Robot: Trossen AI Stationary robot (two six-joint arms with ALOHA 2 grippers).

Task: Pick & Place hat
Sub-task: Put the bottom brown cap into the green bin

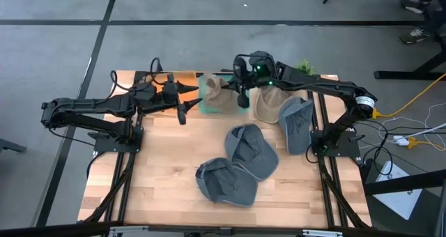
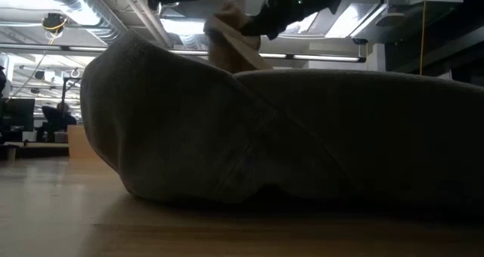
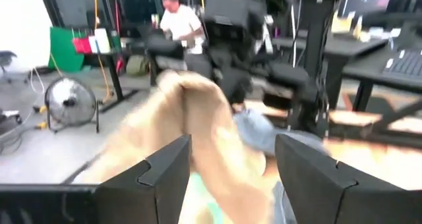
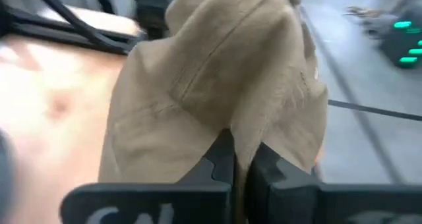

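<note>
Dangling tan hat (image 4: 217,72) over teal bin (image 1: 208,106)

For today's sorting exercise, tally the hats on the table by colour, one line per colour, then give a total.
Tan hats: 2, one held up by the right gripper, one lying on the table.
Grey hats: 3, at and.
Total: 5 hats.

Hats — two tan (image 1: 211,89), three grey (image 1: 251,150)
</note>
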